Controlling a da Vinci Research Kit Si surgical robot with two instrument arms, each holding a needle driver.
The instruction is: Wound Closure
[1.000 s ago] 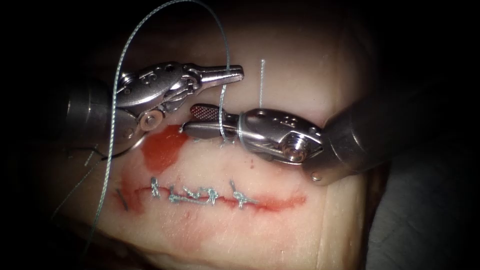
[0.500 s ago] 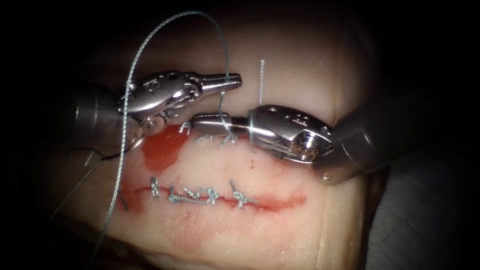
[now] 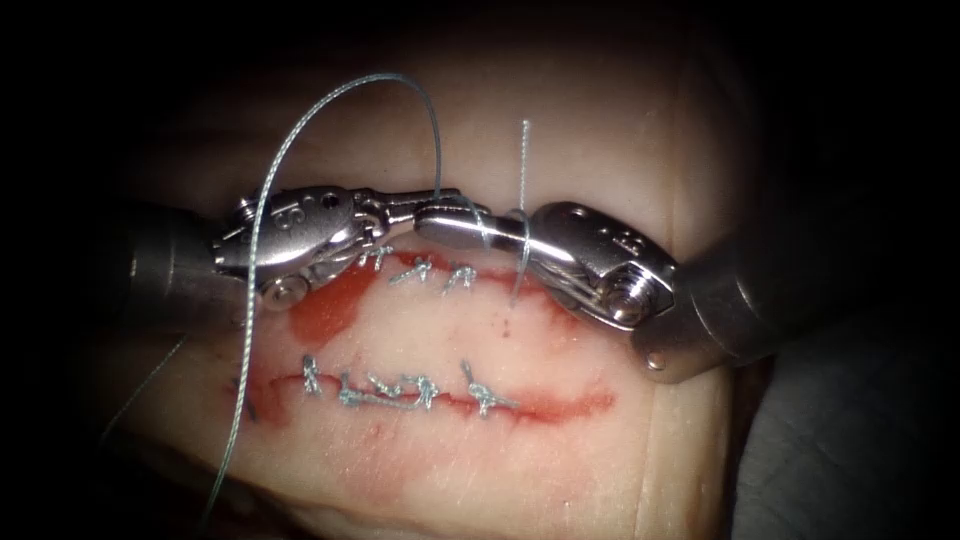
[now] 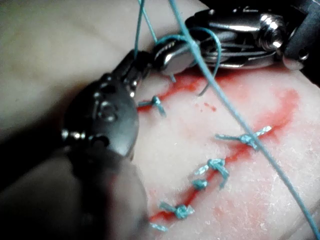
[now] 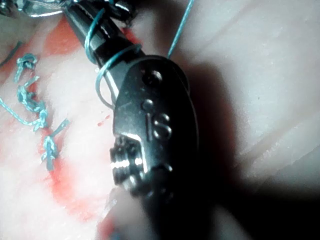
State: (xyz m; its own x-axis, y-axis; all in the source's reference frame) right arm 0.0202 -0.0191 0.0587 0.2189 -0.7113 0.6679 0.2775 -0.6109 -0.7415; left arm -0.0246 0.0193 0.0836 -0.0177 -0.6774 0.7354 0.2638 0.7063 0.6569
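**Endoscope view: two tools meeting tip to tip above the upper cut, thread wound on the right one**

Both steel tools are hovering just above the upper cut [image 3: 545, 298], near its middle, with their tips almost touching. The left tool [image 3: 425, 200] is reaching in from the cut's left. Its jaws are pressing together and appear to be pinching the thread [image 3: 300, 140], probably to keep that strand taut. The thread is rising from there in a springy arc and falling away well left of the cut.

The right tool [image 3: 432, 222] is coming in from the cut's right with its smooth, tapered jaws pressed together. Two loops [image 5: 107, 75] of thread are lying around them, likely kept there for a knot. Whether the jaws are nipping a strand, I cannot tell.

A short stiff thread end [image 3: 524, 160] is standing upright just behind this tool. Glossy red fluid [image 3: 325, 305] is pooling at the cut's left end. Below the cut, a second cut [image 3: 560, 405] is lying across the pale, moist tissue [image 3: 560, 460], carrying knotted stitches [image 3: 400, 388].
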